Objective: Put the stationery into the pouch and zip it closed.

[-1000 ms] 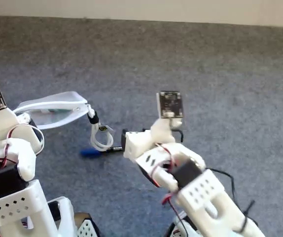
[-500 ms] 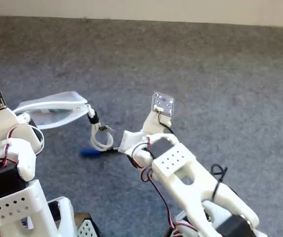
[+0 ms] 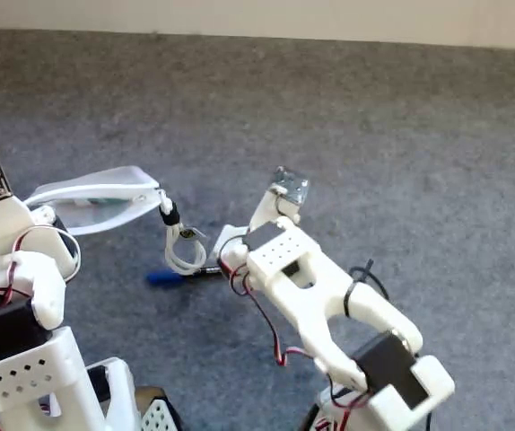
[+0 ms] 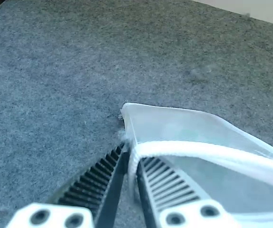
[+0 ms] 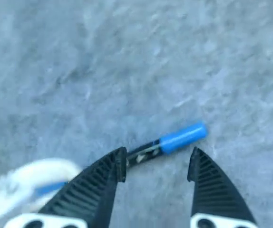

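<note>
Bright and evenly lit, with soft light spread over the grey carpet point(image 3: 419, 135). Only faint, diffuse shadow under the pouch point(image 3: 96, 205). Glare along the pouch's white rim, nearly washed out in the left wrist view.

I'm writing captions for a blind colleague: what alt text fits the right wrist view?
The open right gripper hangs over a blue-capped pen lying on grey carpet. A blurred white strap lies nearby.

- One pouch point(image 3: 96, 202), translucent white, that's the lot.
- One pen point(image 3: 172, 277), blue cap, and just the one.
- One white cord loop point(image 3: 178, 251).
- And two on the count here: left gripper point(image 4: 131, 159), right gripper point(image 5: 158, 159).
</note>
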`<state>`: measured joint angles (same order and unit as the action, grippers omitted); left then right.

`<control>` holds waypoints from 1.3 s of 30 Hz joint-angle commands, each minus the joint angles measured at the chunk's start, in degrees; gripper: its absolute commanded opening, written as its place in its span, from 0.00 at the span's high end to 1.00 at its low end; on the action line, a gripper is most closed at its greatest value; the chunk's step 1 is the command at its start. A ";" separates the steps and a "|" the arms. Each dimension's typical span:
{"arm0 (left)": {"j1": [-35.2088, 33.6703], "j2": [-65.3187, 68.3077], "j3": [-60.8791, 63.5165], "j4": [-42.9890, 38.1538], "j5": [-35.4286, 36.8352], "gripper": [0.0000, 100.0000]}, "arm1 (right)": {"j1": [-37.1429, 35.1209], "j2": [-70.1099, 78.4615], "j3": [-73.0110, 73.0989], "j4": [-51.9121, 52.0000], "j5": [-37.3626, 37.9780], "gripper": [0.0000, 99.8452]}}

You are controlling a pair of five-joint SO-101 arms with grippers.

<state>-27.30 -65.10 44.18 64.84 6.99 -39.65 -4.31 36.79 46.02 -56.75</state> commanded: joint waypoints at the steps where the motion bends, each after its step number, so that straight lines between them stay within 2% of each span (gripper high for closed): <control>1: 0.75 0.48 -0.66 -1.23 0.44 0.99 | 2.07 1.63 -3.82 -0.75 -0.88 0.80; 14: 0.75 0.48 -0.57 -1.14 0.44 0.99 | 3.30 12.00 -7.96 -0.66 -2.20 0.80; 22: 0.75 0.40 0.22 -1.32 0.44 0.99 | 3.56 15.78 -13.58 5.41 -2.29 0.98; 31: 0.75 0.40 0.22 -1.14 0.44 0.99 | 8.48 15.52 -14.73 6.11 -0.35 1.00; 34: 0.75 0.40 0.22 -1.14 0.44 0.99 | 8.66 15.52 -18.42 11.47 2.81 1.00; 39: 0.75 0.40 0.22 -1.23 0.44 0.99 | 8.66 15.52 -29.23 27.38 6.95 1.00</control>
<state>-27.30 -65.19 44.79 64.84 6.99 -32.18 12.13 15.52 65.63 -52.44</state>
